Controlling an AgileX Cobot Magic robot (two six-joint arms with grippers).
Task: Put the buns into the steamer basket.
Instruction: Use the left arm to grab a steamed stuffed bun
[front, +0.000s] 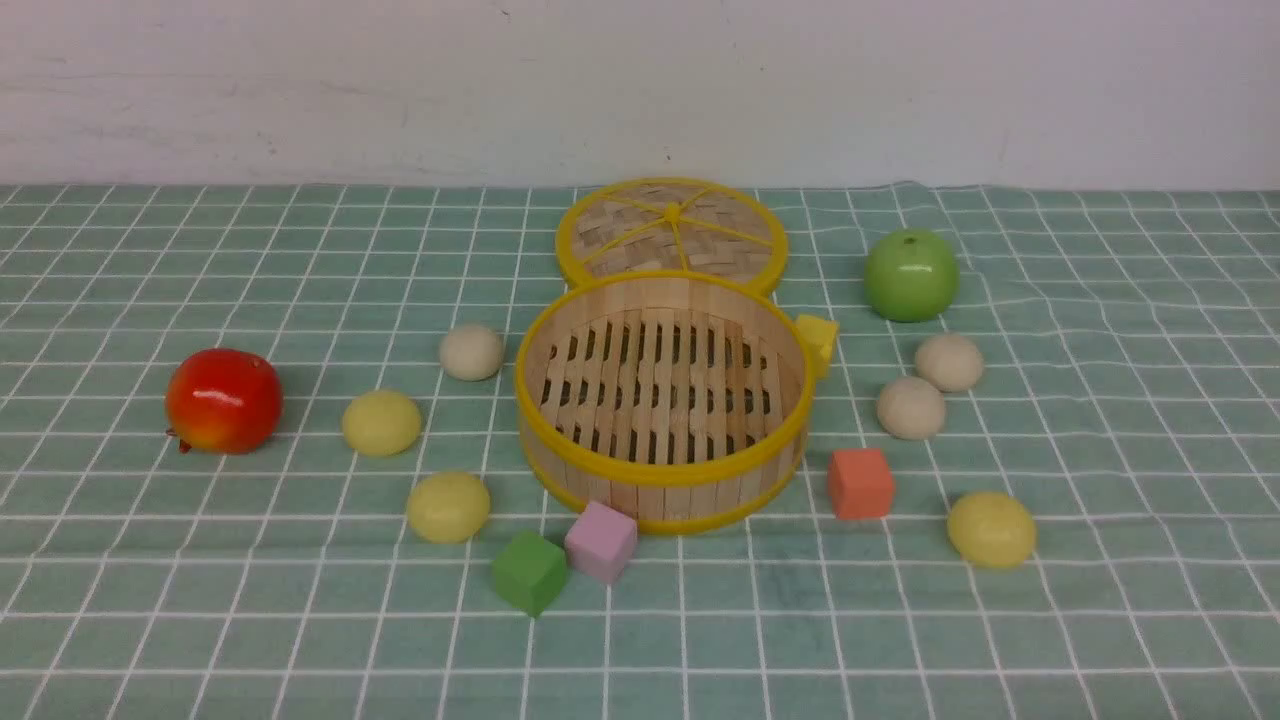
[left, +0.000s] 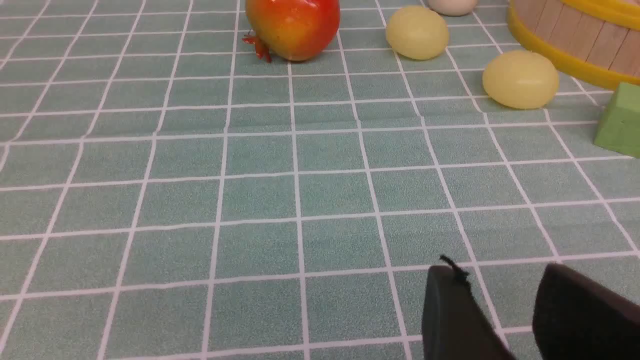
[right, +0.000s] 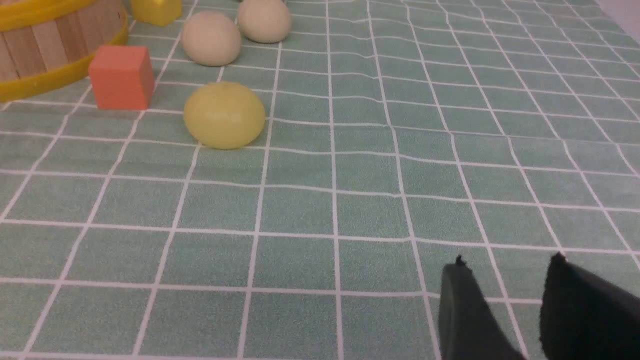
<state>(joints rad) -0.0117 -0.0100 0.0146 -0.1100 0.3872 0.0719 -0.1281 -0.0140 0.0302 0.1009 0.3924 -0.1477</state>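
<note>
- Six buns (front: 381, 422) sit outside the steamer basket (front: 690, 500): three left of it, three right
- Left gripper (left: 500, 270) hovers on the basket's left, jaws apart
- Right gripper (right: 507, 262) on its right, jaws apart too

Bamboo-slat steamer basket (front: 700, 500), smooth yellow rims; buns (front: 381, 423) smooth, matt; red pomegranate (front: 223, 400) glossy

Lower right of the frame, the right gripper's (right: 507, 262) black fingers (right: 462, 310) stand apart, empty, over green checked cloth (right: 320, 210). Upper left lie a pale yellow rounded bun (right: 224, 116), an orange foam cube (right: 121, 77) and two cream-white rounded buns (right: 211, 38).
</note>
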